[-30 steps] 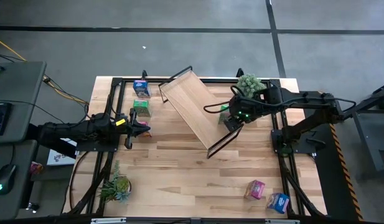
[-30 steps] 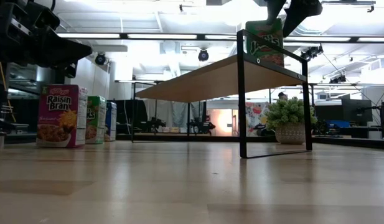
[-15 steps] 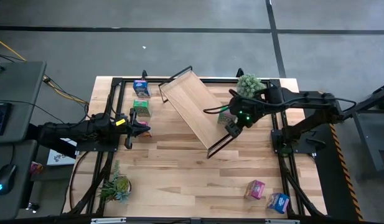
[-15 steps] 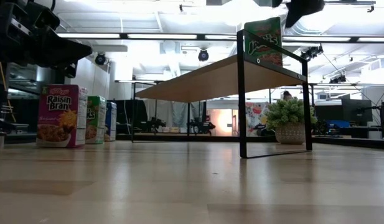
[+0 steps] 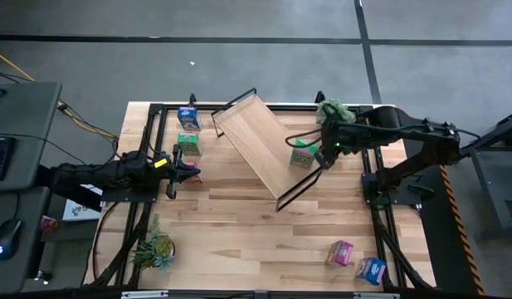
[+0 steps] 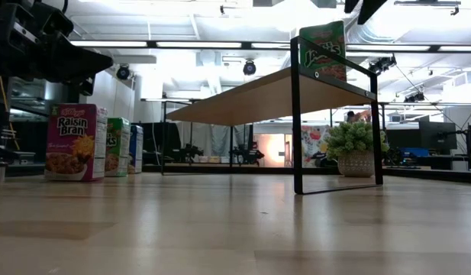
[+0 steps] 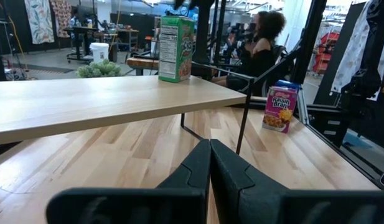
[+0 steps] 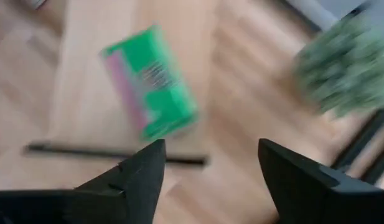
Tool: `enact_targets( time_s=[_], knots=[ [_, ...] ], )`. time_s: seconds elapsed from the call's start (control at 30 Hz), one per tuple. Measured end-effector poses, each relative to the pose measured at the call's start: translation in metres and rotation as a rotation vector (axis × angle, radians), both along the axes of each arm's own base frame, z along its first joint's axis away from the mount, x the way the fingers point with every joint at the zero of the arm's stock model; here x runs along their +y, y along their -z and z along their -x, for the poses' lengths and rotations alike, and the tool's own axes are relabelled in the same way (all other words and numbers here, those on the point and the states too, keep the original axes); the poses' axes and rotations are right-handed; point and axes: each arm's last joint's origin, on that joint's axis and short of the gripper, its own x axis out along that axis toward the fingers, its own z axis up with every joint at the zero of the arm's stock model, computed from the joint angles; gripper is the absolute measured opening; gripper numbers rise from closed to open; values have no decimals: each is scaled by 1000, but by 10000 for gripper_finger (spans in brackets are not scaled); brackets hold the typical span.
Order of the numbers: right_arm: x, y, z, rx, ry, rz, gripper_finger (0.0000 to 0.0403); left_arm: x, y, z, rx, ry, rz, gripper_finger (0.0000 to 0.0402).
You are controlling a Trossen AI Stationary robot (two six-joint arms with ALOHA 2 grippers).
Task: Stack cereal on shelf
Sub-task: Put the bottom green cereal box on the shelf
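While the low view looks level across the plank table [image 6: 235,229], three cartons stand at the left of the frame: a pink carton [image 6: 69,142] in front, with a green carton [image 6: 117,147] and a blue carton [image 6: 136,148] lined up behind it, all upright on the tabletop. Right of centre in that frame rises the shelf [image 6: 258,95], its black end frame nearest the camera and its light board running away toward the left. On the near end of the board, at the upper right of the frame, stands one green cereal box [image 6: 324,50], upright. Behind the shelf, at the right, sits a potted plant [image 6: 355,149].

In the high view the shelf [image 5: 257,144] lies slantwise across the upper middle of the table, with the green cereal box [image 5: 302,155] on its lower right end. The right gripper [image 5: 325,154] hangs just beside that box on its right, clear of it, fingers spread wide and holding nothing. The right wrist view shows both fingers [image 8: 134,177] apart with the box [image 8: 150,84] beyond them, not between them.

At the left of the high view the left gripper [image 5: 179,167] waits over the table's left edge, jaws pressed together and empty. At the lower right corner lie two more cartons [image 5: 355,259].
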Motion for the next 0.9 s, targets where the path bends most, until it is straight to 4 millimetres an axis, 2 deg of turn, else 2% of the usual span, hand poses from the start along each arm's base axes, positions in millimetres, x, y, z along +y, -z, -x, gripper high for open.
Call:
enact_targets(
  time_s=[0.13,0.3,0.33,0.5,0.73,0.9],
  knots=[
    [-10,-1,0,16,37,115,175,0,0,0,1,1,0,1],
    [-19,2,-4,51,51,155,34,0,0,0,1,3,0,1],
    [-20,2,-4,55,55,166,18,0,0,0,1,3,0,1],
    [-21,6,-9,78,33,167,15,0,0,0,1,3,0,1],
    [-21,41,-13,202,0,109,2,0,0,0,1,3,0,1],
    [-22,45,-18,176,-36,128,1,0,0,0,1,3,0,1]
  ],
)
